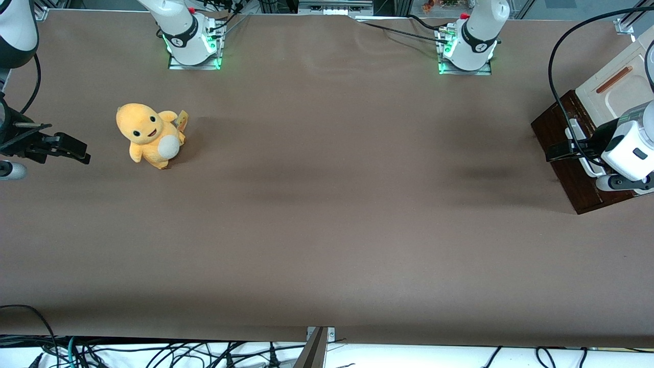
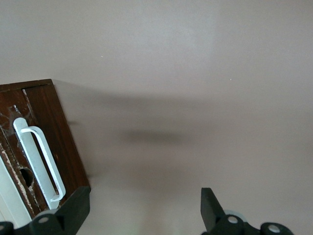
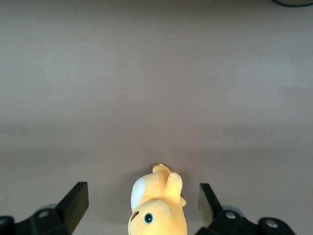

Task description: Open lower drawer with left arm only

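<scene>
Lower drawer (image 1: 572,163): dark brown wooden front, white bar handle (image 2: 40,161), sitting at the working arm's end of the table (image 1: 327,230), at about three o'clock in your front view, below the cream panel (image 1: 615,87) with its thin orange-brown handle. You can judge it shut or nearly so, since no pale interior shows. Left arm (image 1: 631,148): hangs over the drawer front, wrist high, black cable looping above it. Gripper (image 2: 145,210): fingers spread wide apart, holding nothing; one fingertip sits beside the drawer's lower corner, the other over bare table, so the bar handle is not yet between them. You would likely need to shift toward the handle before closing. Clearance: brown tabletop in front of the drawer is open toward the nine o'clock side, giving you free room for the pull. Yellow plush toy (image 1: 149,135): well apart, toward the parked arm's end, no obstruction.
</scene>
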`<state>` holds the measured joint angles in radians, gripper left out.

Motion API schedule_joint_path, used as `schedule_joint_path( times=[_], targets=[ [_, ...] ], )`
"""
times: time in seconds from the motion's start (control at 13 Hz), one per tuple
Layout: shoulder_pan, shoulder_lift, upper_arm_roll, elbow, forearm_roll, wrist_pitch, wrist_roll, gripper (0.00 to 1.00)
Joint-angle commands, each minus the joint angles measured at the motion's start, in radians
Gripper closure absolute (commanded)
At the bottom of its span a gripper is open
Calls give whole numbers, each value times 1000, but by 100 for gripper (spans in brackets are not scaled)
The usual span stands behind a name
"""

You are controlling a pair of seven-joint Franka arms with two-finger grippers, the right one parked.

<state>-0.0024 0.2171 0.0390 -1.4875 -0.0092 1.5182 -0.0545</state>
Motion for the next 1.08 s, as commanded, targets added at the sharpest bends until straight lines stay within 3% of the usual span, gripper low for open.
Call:
schedule_joint_path(
  times=[0.0, 1.0],
  targets=[
    [-7, -11, 1, -3, -19, -23, 21, 0],
    [-4, -11, -2, 4, -14, -29, 51, 0]
  ],
)
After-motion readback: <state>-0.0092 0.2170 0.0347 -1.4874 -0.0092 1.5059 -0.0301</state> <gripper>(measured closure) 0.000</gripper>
